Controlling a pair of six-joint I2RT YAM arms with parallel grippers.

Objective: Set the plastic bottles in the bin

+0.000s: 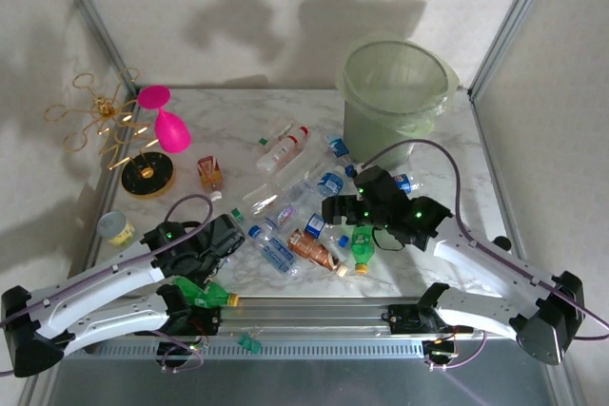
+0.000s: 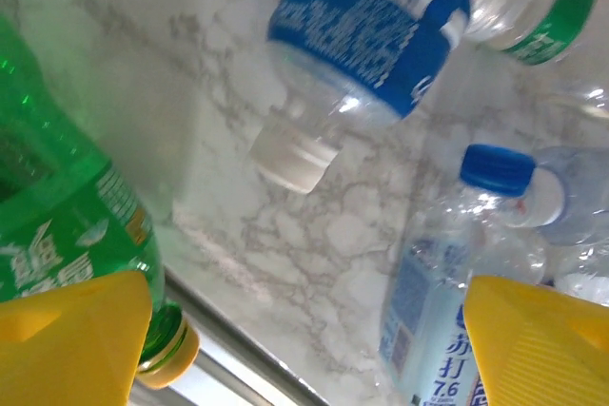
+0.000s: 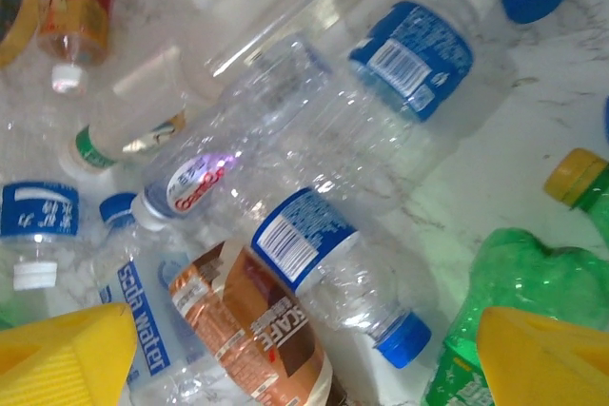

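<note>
Right claw (image 3: 304, 354) hangs open over the plastic bottles (image 3: 276, 159); left claw (image 2: 304, 339) open above the table (image 2: 285, 235). The claw should straddle one bottle's body crosswise — clear of neighbours — before closing.

Top view dim, evenly lit; soft blurred shadows across the back wall (image 1: 285, 16). Wrist views brighter. Glare spot on a clear bottle (image 3: 247, 130); near green bottle (image 2: 57, 216) out of focus.

Pink goblet (image 1: 171, 130) nr gold wire stand (image 1: 145, 175); marble tbl (image 1: 238, 106).
</note>
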